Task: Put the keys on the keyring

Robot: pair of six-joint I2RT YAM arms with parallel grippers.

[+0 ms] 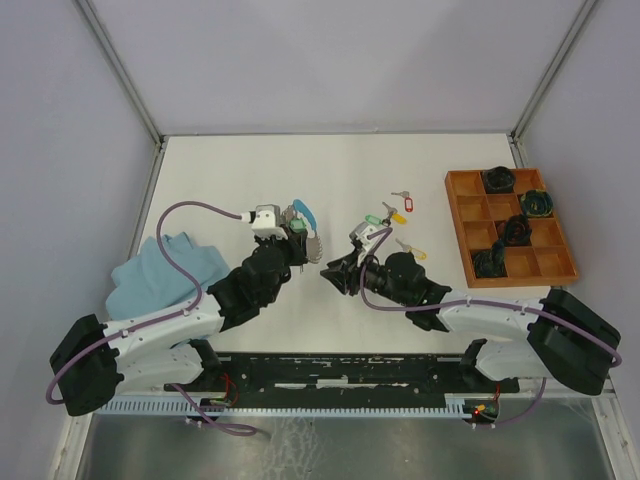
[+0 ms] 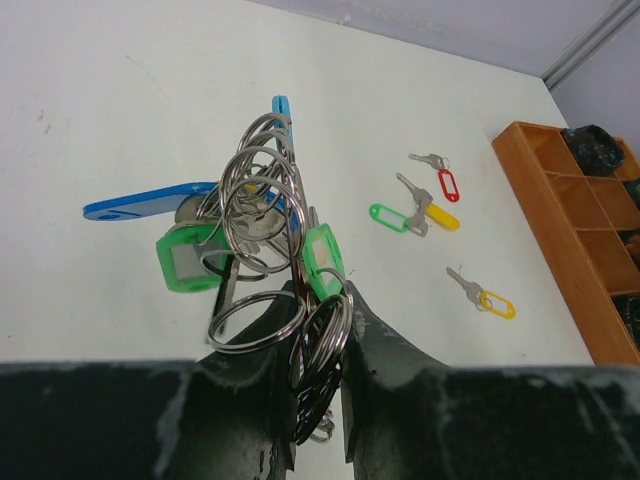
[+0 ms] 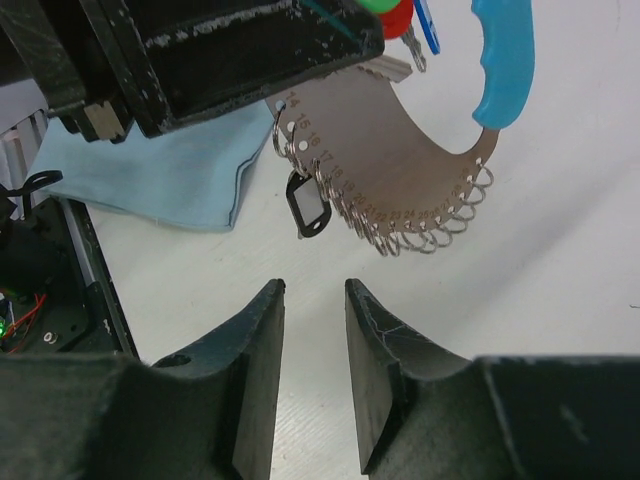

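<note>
Closest to the lens is the right gripper [image 3: 314,290], jaws partway apart with nothing between them, pointed at the keyring [image 3: 400,170] just ahead. Left gripper [image 2: 320,300] is clamped on that keyring and holds it up off the table [image 1: 230,170], near the middle. Progress-wise I'd call it partly done: a few tagged keys hang on it already, two green tags [image 2: 183,262] and a black tag [image 3: 307,208] at least, but four loose keys [image 2: 447,183] lie on the table off to the right, red, green and two yellow. Keyring itself looks like a curved grey metal strip with numbered holes along the edge, small split rings crowded through them, and a bright blue sleeve [image 3: 505,60] at one end
</note>
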